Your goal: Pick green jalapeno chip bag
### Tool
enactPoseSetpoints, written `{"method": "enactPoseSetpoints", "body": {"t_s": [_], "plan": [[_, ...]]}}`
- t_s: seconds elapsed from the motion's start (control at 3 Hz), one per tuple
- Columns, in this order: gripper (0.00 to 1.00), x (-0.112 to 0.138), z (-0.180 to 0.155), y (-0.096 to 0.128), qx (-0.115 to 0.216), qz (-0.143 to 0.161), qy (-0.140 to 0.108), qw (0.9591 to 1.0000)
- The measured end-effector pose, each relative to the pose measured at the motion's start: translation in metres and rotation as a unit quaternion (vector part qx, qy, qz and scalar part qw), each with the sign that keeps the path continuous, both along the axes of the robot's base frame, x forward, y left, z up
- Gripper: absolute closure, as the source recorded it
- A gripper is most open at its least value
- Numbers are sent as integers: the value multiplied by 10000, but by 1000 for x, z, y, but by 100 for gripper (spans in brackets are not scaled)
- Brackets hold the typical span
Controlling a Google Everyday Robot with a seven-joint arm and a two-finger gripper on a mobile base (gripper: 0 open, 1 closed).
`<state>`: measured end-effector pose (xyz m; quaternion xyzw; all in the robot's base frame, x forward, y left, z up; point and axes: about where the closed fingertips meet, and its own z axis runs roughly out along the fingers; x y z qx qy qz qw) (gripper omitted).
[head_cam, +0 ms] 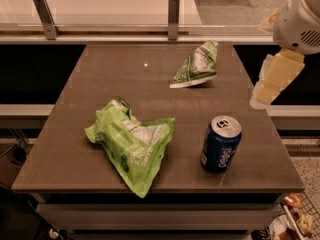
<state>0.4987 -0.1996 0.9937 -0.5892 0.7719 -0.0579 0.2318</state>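
Observation:
The green jalapeno chip bag (196,65) is small and dark green with a whitish centre panel. It lies tilted at the far right part of the brown table (100,79). My gripper (272,81) is cream-coloured and hangs from the white arm (300,21) at the right. It hovers over the table's right edge, to the right of the bag and a little nearer the camera, apart from it. It holds nothing that I can see.
A large bright lime-green bag (131,144) lies at the front left. A blue soda can (220,143) stands upright at the front right, below the gripper. A glass rail with metal posts (173,16) runs behind the table.

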Motion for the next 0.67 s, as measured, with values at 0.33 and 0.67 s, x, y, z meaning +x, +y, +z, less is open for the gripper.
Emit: {"method": "enactPoseSetpoints", "body": {"t_s": [0.33,0.67], "plan": [[0,27,-12,8,218,-211,-121,9995],[0,59,-29,15,476,-431,-169,9978]]}}
